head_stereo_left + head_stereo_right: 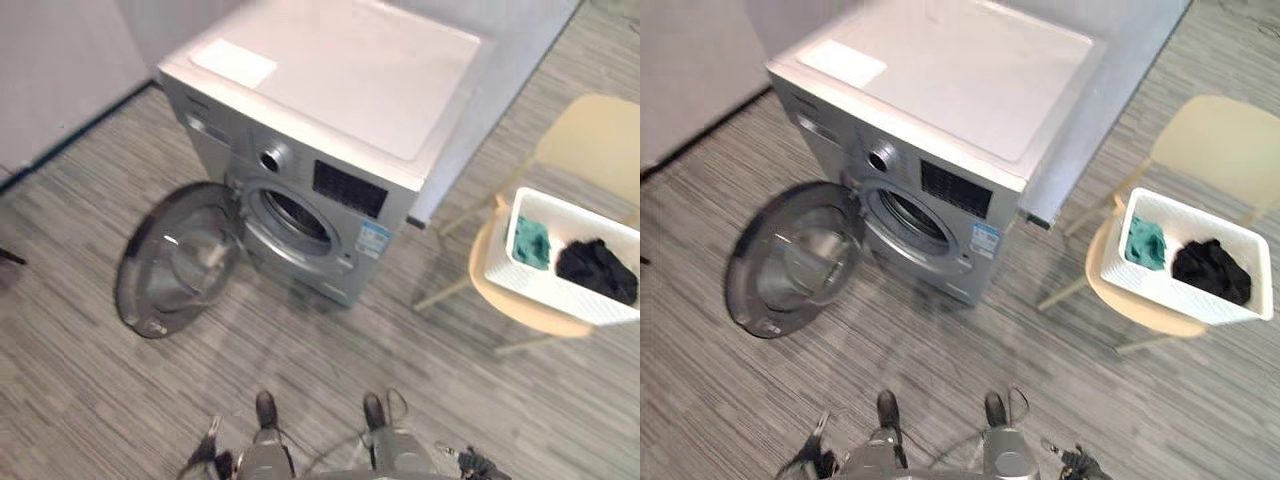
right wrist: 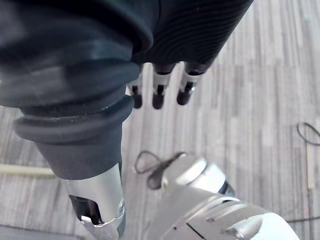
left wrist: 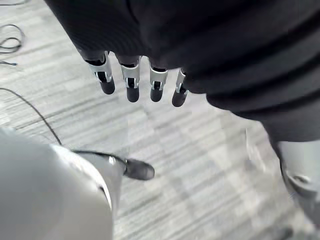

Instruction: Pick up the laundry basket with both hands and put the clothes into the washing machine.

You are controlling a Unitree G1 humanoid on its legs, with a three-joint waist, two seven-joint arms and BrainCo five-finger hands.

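Standing on the striped floor (image 1: 80,330) towards 12 o'clock, one washing machine (image 1: 330,90) is seen, its single round door (image 1: 180,260) swung wide open towards 8 o'clock and its drum opening (image 1: 295,218) left uncovered. One laundry basket (image 1: 1180,300), white and rectangular, is found at 3 o'clock, set on the seat of one pale chair (image 1: 530,318) and well apart from the machine. The basket's long axis is laid from about 10 o'clock to 4 o'clock, with the open top turned upward. Two pieces of clothing are counted inside it: a teal one (image 1: 532,242) at the 10 o'clock end and a black one (image 1: 597,270) beside it towards 4 o'clock.

Two hands are seen in the wrist views. The left hand (image 3: 131,80) is held over the floor with its fingers straight and spread slightly apart, nothing being grasped. The right hand (image 2: 160,90) is likewise held above the floor, fingers straight and side by side, nothing between them.

The basket's 4 o'clock end is cut off in the left eye view, though it is shown whole in the right eye view. The inside of the drum is too dark to be made out.
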